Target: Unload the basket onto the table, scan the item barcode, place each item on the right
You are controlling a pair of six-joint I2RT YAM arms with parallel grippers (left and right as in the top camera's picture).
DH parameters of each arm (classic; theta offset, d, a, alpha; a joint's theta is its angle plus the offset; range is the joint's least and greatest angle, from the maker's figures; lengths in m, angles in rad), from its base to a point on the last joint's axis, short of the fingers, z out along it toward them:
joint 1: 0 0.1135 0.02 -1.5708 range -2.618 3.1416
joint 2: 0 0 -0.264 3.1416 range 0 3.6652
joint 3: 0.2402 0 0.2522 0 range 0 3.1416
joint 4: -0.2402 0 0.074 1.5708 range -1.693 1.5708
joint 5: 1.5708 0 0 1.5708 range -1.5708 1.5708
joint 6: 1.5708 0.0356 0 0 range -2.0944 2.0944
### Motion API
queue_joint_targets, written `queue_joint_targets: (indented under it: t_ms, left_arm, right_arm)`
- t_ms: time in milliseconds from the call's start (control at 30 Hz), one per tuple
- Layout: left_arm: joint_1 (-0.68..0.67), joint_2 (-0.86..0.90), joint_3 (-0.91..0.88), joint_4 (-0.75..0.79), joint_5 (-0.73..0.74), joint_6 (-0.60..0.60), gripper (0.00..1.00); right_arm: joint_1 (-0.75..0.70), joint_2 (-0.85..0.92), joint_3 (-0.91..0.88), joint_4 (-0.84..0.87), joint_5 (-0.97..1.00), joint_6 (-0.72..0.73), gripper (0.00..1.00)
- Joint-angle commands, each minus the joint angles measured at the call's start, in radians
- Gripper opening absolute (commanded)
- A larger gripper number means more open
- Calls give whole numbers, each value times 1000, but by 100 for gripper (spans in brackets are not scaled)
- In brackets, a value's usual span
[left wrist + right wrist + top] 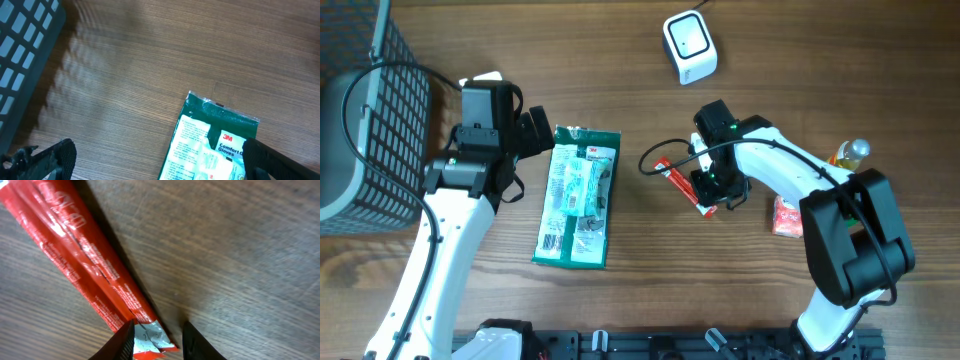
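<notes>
A long red stick packet lies flat on the wooden table, seen right of centre in the overhead view. My right gripper is down at its near, silver-crimped end, open. That end sits between the jaws, against the left finger, with a gap to the right one. A green 3M gloves pack lies left of centre. My left gripper hovers wide open over the gloves pack's top edge, holding nothing. The white barcode scanner stands at the back.
A dark wire basket fills the far left; its corner shows in the left wrist view. A small orange-red packet and a yellow bottle lie to the right, beside my right arm.
</notes>
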Motion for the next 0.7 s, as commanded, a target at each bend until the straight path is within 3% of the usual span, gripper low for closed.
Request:
queue_joint_targets:
  t_ms: [0,267,667]
  left_arm:
    - [4,-3,11,3,-6,-16,100]
    - [4,-3,11,3,-6,-16,100]
    - [4,-3,11,3,-6,-16,100]
  right_arm:
    - [2,-20,-20,1,-63,-20,32]
    - [2,-21,53,-30,-59,62,33]
    - [3,-21,-10,-18,-78,122,37]
